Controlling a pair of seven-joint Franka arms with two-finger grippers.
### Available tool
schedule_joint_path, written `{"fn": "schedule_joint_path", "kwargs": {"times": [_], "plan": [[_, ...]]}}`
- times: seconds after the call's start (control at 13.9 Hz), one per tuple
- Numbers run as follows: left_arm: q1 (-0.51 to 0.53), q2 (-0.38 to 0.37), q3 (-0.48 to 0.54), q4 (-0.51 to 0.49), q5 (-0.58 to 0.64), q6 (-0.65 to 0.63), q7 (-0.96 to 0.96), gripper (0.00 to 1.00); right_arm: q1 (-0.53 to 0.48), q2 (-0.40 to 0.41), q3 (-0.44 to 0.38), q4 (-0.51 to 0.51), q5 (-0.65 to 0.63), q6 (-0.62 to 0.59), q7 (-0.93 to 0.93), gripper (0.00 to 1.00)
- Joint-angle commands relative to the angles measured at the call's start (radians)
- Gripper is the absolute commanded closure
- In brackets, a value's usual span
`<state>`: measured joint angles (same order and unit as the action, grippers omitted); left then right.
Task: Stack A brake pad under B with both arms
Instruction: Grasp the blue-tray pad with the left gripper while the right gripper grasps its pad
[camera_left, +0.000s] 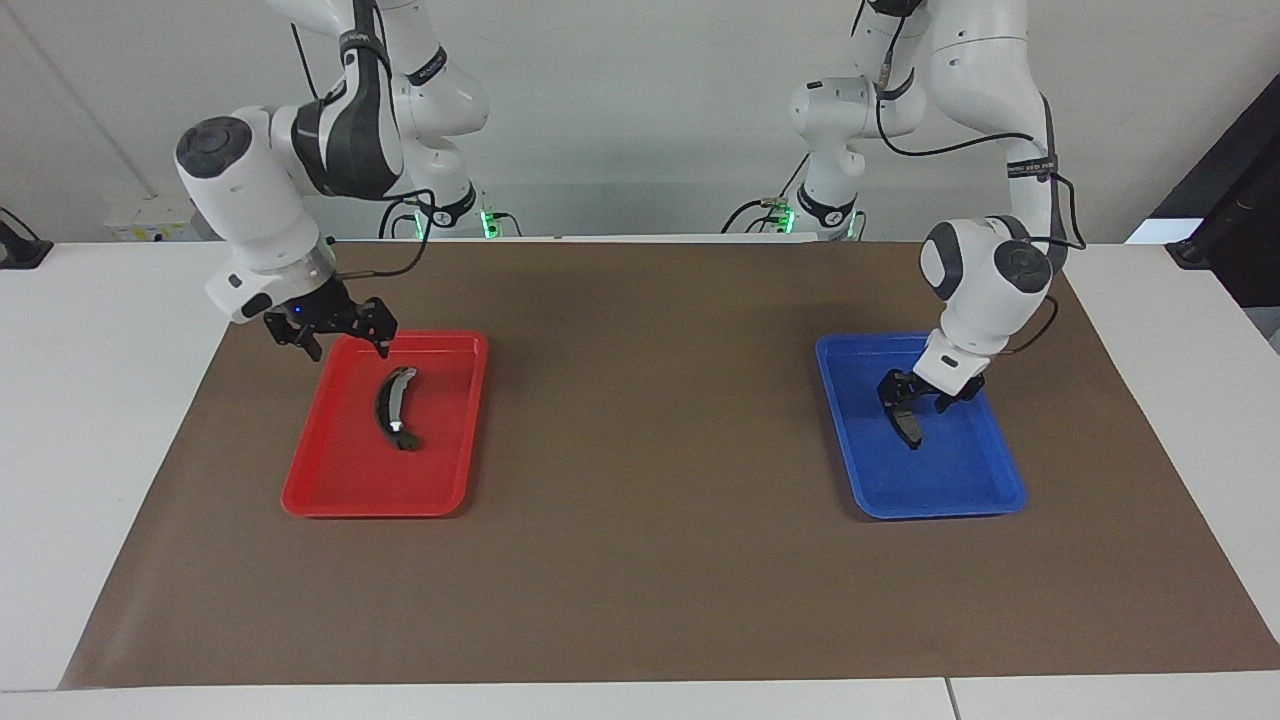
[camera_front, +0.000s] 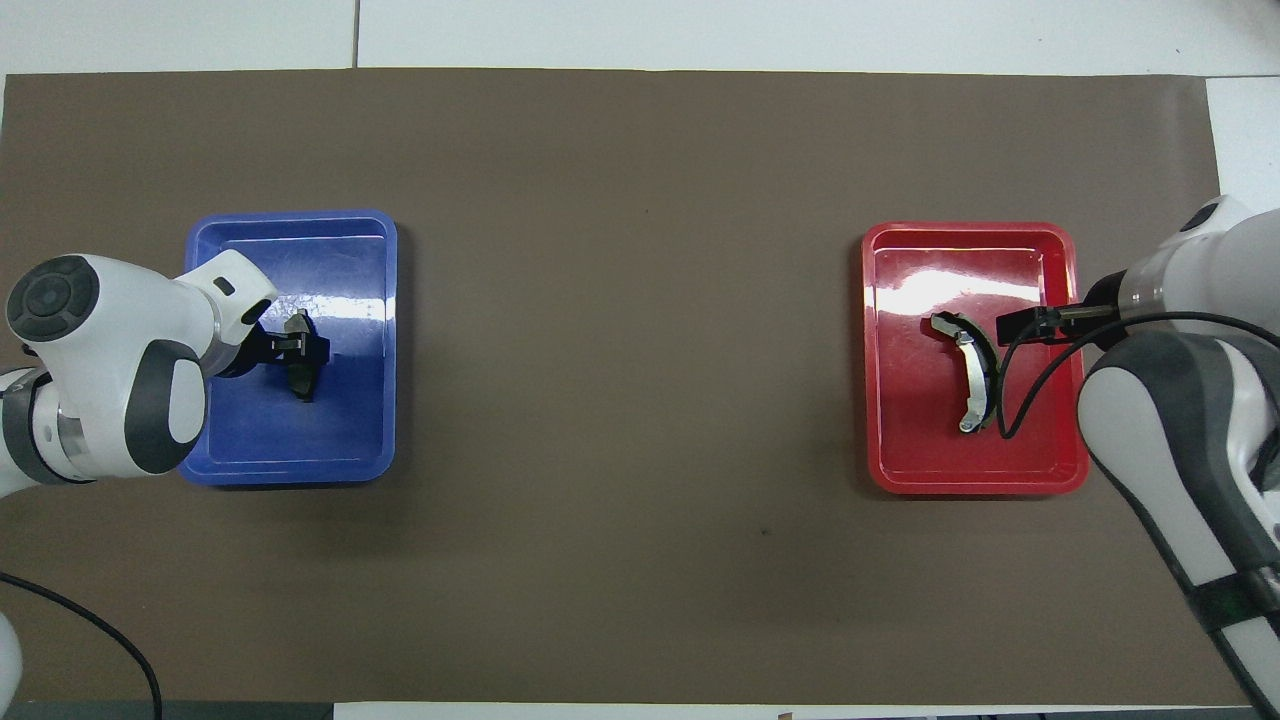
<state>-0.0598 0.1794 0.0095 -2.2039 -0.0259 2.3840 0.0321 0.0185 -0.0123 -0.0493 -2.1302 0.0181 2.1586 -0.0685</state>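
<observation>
jaws spread, both arms bend down: left arm (camera_left: 915, 395) over brake pad (camera_left: 908, 425).
</observation>
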Motion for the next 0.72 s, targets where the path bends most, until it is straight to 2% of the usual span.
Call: {"fn": "schedule_joint_path", "kwargs": {"times": [0.0, 0.07, 0.22, 0.36, 0.5, 0.65], "plan": [[-0.021, 0.000, 0.001, -0.017, 0.011, 0.020, -0.047, 0.08, -0.014, 0.008, 0.008, -0.124, 0.016, 0.156, -0.062, 0.00], [-0.029, -0.001, 0.001, -0.016, 0.011, 0.005, -0.058, 0.20, -0.015, 0.017, 0.008, -0.138, 0.016, 0.187, -0.083, 0.00], [-0.035, -0.003, 0.001, -0.013, 0.011, -0.012, -0.058, 0.63, -0.022, 0.055, 0.006, -0.154, 0.016, 0.222, -0.114, 0.00], [-0.034, -0.005, 0.001, -0.005, 0.011, -0.043, -0.047, 0.90, -0.022, 0.093, 0.008, -0.165, 0.016, 0.276, -0.116, 0.00], [-0.034, -0.027, 0.001, 0.016, 0.011, -0.095, -0.046, 0.98, -0.023, 0.135, 0.008, -0.163, 0.016, 0.309, -0.117, 0.00], [-0.035, -0.040, 0.001, 0.119, 0.011, -0.239, -0.044, 0.99, -0.016, 0.149, 0.008, -0.163, 0.016, 0.325, -0.117, 0.00]]}}
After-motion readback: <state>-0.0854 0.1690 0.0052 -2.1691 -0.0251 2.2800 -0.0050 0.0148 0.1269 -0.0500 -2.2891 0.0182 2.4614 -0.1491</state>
